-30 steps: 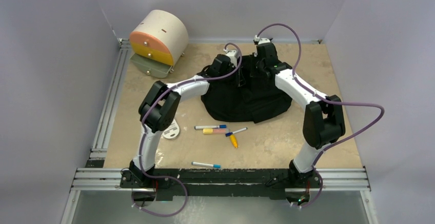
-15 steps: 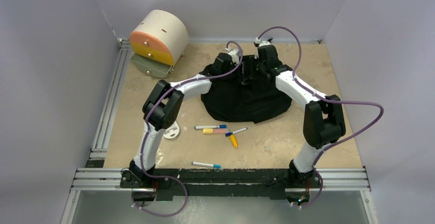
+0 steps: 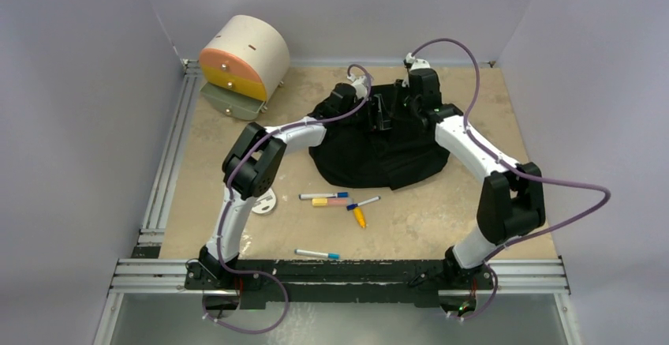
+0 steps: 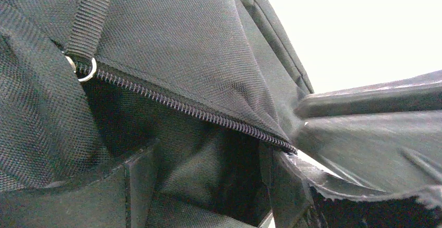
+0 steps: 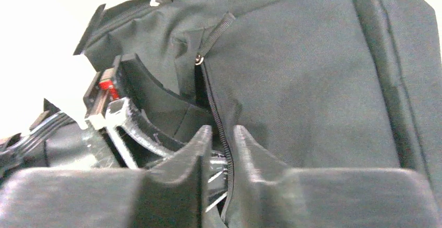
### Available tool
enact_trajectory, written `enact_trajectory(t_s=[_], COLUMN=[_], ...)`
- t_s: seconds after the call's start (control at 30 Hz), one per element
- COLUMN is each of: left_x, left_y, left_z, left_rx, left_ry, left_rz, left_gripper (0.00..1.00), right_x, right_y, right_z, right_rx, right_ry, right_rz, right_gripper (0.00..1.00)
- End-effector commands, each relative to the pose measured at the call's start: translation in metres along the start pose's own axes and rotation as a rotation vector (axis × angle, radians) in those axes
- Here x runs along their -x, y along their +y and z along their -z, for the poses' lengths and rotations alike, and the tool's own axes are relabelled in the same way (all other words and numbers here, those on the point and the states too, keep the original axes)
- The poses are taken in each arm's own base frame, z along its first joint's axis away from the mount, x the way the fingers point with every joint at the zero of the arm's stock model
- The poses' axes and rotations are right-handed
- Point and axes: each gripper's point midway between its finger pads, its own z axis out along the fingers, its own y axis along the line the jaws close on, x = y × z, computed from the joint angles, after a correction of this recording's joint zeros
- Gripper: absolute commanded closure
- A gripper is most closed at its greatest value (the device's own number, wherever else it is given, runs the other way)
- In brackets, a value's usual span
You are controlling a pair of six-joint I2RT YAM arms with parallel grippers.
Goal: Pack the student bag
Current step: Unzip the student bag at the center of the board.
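No text, label, brand, number or sign can be read on anything in view.

L wrist cam: large soft black fabric backpack point(image 4: 198, 45) cut off on all sides, inside too dark to read, right part blurred; left claw point(image 4: 206, 186) grip can't be told. R wrist cam: right claw point(image 5: 222, 139) fingers blurred, cut at bottom edge. Top cam: both claws' tips lost vs black fabric.

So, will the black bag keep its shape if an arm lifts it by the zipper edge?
Probably not: the student bag lies slumped and creased on the table, so it likely sags. The woven fabric looks rough, so a grip should hold without slipping.
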Motion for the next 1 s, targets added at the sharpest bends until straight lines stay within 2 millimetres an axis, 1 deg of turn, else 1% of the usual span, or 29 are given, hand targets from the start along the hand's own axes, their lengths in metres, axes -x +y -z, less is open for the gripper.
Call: enact_trajectory(t_s=[0.0,0.1,0.2,0.27,0.47,0.57,0.77,0.8,0.87,0.9,0.97], left_x=[0.014,0.015,0.017,0.018,0.019,0.022,0.033,0.034,0.036,0.038,0.039], left_y=[-0.021,-0.025,-0.029,-0.032,-0.037,-0.036,-0.040,-0.040,-0.040,-0.040,-0.039], left_z=[0.005,0.008,0.013,0.014,0.017,0.020,0.030,0.032,0.035,0.036,0.038], left_rx=[-0.074,-0.088,-0.102,-0.112,-0.142,-0.118,-0.075,-0.071,-0.060,-0.052,-0.035], left_ry=[-0.039,-0.041,-0.056,-0.055,-0.038,-0.036,-0.051,-0.051,-0.052,-0.056,-0.058], left_rz=[0.002,0.002,0.005,0.011,0.030,0.030,-0.028,-0.036,-0.057,-0.065,-0.076], left_gripper=[0.29,0.27,0.25,0.24,0.23,0.22,0.21,0.25,0.40,0.46,0.52], right_x=[0.039,0.043,0.039,0.036,0.028,0.029,0.032,0.032,0.031,0.031,0.030], right_y=[0.005,-0.002,-0.006,-0.009,-0.016,-0.016,-0.017,-0.017,-0.017,-0.017,-0.016], right_z=[0.029,0.041,0.048,0.050,0.046,0.048,0.051,0.051,0.051,0.051,0.050], right_rx=[0.001,-0.024,-0.029,-0.035,-0.061,-0.064,-0.063,-0.064,-0.064,-0.063,-0.060], right_ry=[-0.145,-0.187,-0.205,-0.212,-0.191,-0.199,-0.210,-0.211,-0.209,-0.208,-0.206], right_rz=[-0.035,-0.054,-0.073,-0.078,-0.076,-0.078,-0.077,-0.076,-0.076,-0.077,-0.078], right_gripper=[0.66,0.57,0.53,0.52,0.50,0.50,0.49,0.49,0.49,0.49,0.49])
